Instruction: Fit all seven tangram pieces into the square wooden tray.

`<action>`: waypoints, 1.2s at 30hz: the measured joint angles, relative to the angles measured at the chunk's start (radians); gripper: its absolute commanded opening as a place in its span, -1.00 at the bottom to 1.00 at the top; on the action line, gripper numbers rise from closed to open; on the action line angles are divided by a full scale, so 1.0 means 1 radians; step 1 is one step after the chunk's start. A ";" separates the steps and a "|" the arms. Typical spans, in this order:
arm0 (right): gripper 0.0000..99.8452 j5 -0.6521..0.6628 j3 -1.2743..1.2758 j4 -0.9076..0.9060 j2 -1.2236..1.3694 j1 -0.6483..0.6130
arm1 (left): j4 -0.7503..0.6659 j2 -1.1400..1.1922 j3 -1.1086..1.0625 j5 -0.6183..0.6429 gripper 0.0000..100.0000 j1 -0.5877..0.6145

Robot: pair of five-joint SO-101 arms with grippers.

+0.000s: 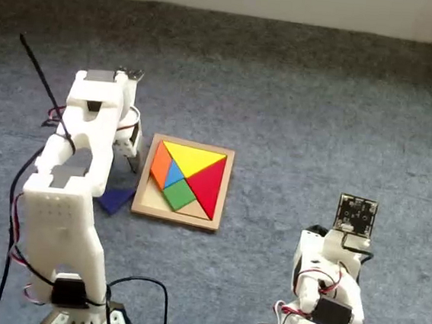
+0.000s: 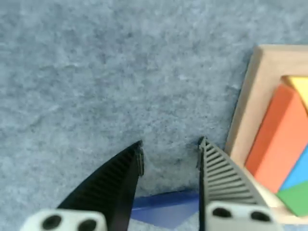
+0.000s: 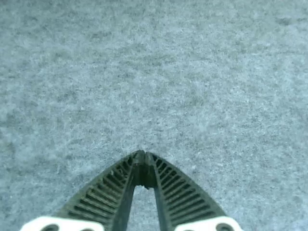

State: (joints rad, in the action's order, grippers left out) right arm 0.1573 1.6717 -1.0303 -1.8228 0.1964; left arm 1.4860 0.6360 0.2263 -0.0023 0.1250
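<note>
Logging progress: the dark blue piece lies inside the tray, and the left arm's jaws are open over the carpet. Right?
Not quite. The high view shows the dark blue piece on the carpet just outside the tray, not inside it. The left gripper does have its jaws open over the carpet.

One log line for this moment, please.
left gripper open beside tray | dark blue piece on carpet, outside tray | right gripper shut, apart

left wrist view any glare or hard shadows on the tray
Left wrist view: no glare on the tray, light even, only a soft dim patch on the carpet under the left gripper. High view: the tray is lit flat too, with no hard shadows.
</note>
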 measured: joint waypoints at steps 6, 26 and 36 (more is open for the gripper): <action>-0.99 0.000 0.000 0.000 0.000 0.000 | 0.034 0.005 0.028 0.000 -0.60 0.000; -0.99 0.000 0.000 0.003 0.000 0.000 | -0.103 -0.411 -0.328 0.006 -0.60 -0.104; -0.99 0.000 0.000 0.003 0.000 0.000 | -0.298 -0.423 -0.460 0.006 -0.60 -0.101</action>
State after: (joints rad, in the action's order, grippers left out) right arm 0.1573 1.6717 -1.0273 -1.8228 0.1964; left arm 1.1884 0.2125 -0.2340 0.0038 0.0238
